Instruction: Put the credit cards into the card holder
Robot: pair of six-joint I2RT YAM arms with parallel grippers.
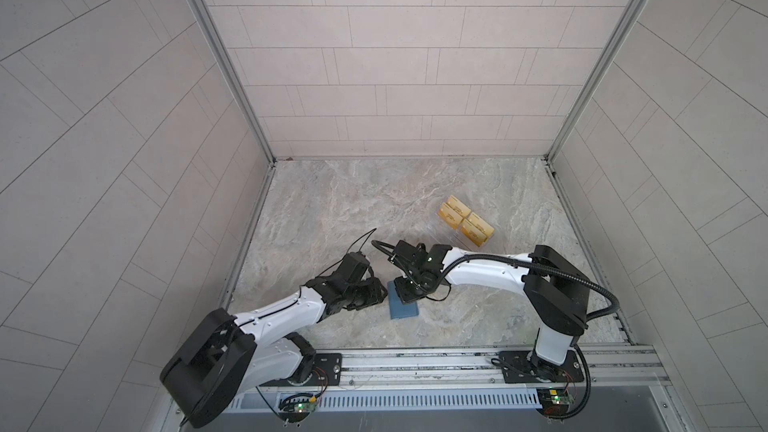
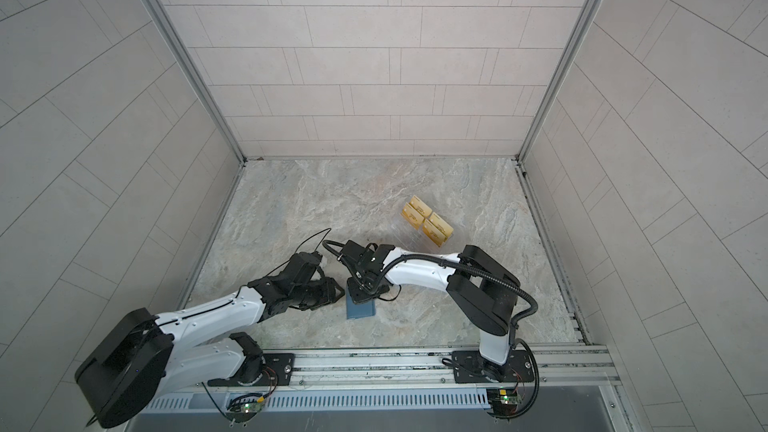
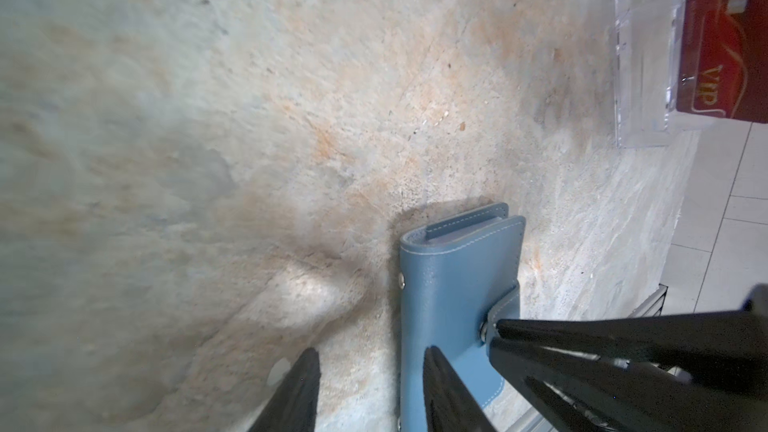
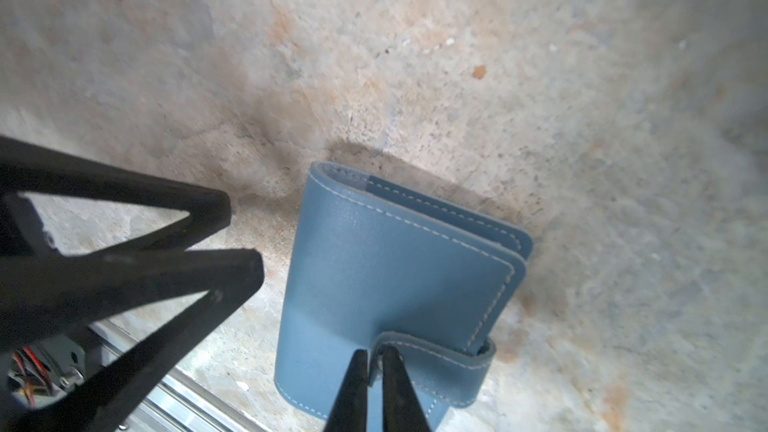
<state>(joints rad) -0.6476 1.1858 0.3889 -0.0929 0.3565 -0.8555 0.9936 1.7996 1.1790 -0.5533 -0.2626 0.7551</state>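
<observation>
**At the snap tab, holder not yet open**

Nearest the front rail, at mid-table, the card holder lies flat and folded shut on the marble tabletop. Its long sides run near to far, with the folded spine on the left and the open edge on the right. The snap tab wraps round from that open edge onto the top cover, its free end pointing left.

My right gripper reaches in from the right. It stands over the holder, its jaws drawn almost together on the tip of that tab, with only a sliver between them. My left gripper sits just left of the holder with its jaws apart and holding nothing. One finger is over the spine side of the cover, the other over bare table.

So the tab is the right arm's job. I judge the pull must go up and back to the right, away from the spine, while the left jaws pin the cover.

Farther off to the right stands the clear acrylic rack. It holds one red VIP credit card that I can see, with the gold cards behind.
</observation>
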